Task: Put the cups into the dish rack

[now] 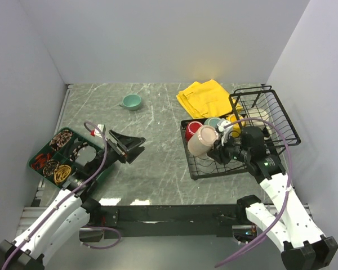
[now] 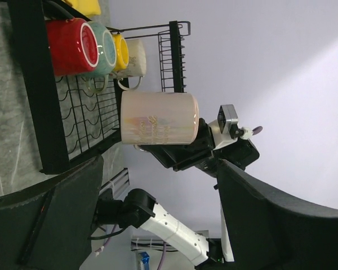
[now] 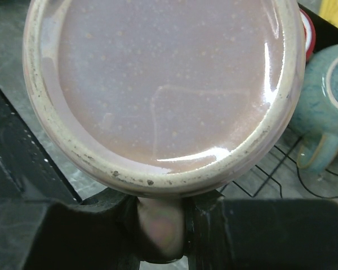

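My right gripper [image 1: 218,151] is shut on the handle of the beige-pink mug [image 1: 203,140] and holds it upside down just above the flat part of the black dish rack [image 1: 194,170]. In the right wrist view the mug's base [image 3: 158,84] fills the frame, with the handle pinched in the gripper [image 3: 160,228]. Red [image 1: 192,129], grey-teal [image 1: 212,122] and yellow [image 1: 235,119] mugs lie in a row in the rack, with a cream mug [image 2: 136,56] beyond them. A small teal cup [image 1: 132,101] sits on the table at the far left-centre. My left gripper [image 1: 129,147] is open and empty.
A yellow cloth [image 1: 205,97] lies behind the rack. A dark green compartmented tray [image 1: 62,154] with small items sits at the left edge. The rack's raised wire basket [image 1: 270,107] is at the right, near the wall.
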Motion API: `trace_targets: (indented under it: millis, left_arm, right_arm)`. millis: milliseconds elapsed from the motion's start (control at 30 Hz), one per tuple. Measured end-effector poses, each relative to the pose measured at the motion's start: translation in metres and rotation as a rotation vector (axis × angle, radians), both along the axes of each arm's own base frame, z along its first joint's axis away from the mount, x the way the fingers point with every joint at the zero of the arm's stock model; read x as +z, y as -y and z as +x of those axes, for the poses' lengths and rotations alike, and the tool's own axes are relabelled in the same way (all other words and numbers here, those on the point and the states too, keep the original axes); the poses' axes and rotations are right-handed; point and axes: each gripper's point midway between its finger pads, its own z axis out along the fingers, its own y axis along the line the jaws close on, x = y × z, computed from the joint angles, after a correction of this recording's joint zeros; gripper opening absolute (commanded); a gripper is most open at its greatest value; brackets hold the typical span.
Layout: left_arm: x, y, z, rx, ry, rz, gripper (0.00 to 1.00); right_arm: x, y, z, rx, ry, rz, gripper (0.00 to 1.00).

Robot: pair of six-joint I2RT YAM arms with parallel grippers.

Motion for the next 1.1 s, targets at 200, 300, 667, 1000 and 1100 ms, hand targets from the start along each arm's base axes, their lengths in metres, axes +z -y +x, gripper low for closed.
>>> trace_targets:
  millis: [200,300,667,1000,1100]
  left_arm:
    - [-0.007,-0.003,-0.002,0.006,-0.004,0.007,0.87]
    - [-0.009,-0.004,-0.002,0.010,-0.004,0.009,0.87]
    - [-0.020,-0.006,-0.004,0.007,-0.008,0.026,0.88]
    - [-0.039,-0.012,-0.009,0.013,0.011,0.174,0.99]
    - [-0.036,-0.019,-0.010,0.032,0.039,0.241,0.99]
  right_arm:
    - [-0.012,0.011,-0.001,-0.023,0.016,-0.044,0.00]
    - [-0.020,0.015,-0.003,-0.031,0.005,-0.064,0.00]
    - [-0.027,0.030,0.002,-0.071,0.015,-0.107,0.00]
    - [-0.027,0.045,0.007,-0.128,0.029,-0.126,0.00]
    - [-0.029,0.049,0.009,-0.148,0.029,-0.136,0.00]
